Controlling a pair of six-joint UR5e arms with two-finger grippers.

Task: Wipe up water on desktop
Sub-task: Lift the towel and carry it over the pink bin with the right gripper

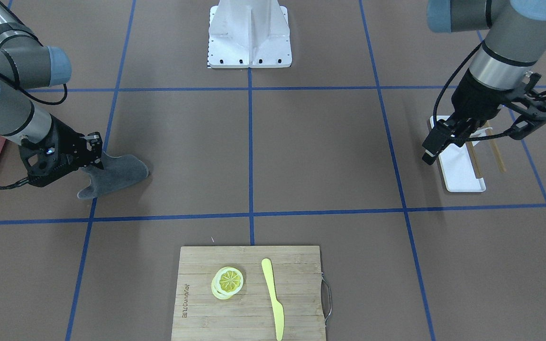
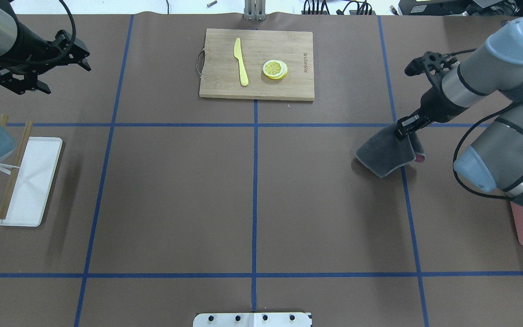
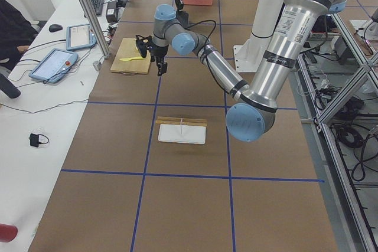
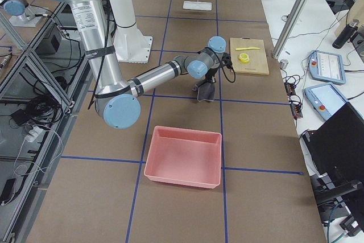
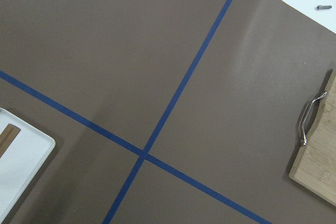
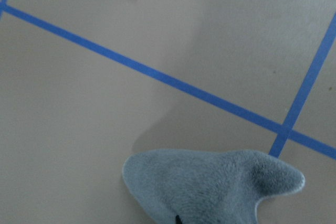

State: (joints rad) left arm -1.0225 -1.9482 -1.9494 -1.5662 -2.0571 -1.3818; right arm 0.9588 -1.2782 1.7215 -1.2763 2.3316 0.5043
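Observation:
The brown desktop (image 1: 325,151) is divided by blue tape lines. I see no water on it. My right gripper (image 1: 94,156) is shut on a grey cloth (image 1: 114,175), which hangs down from it beside a tape line. I cannot tell whether the cloth touches the surface. The cloth also shows in the overhead view (image 2: 384,156) below the gripper (image 2: 404,129), and in the right wrist view (image 6: 210,187). My left gripper (image 1: 436,144) hovers empty above the far end of a white tray, and its jaws look wide apart.
A bamboo cutting board (image 1: 197,284) holds a lemon slice (image 1: 228,280) and a yellow knife (image 1: 273,298). A white tray (image 1: 460,170) with wooden chopsticks (image 1: 495,151) lies on my left side. A pink bin (image 4: 185,155) stands on my right side. The robot base (image 1: 249,35) is behind the centre.

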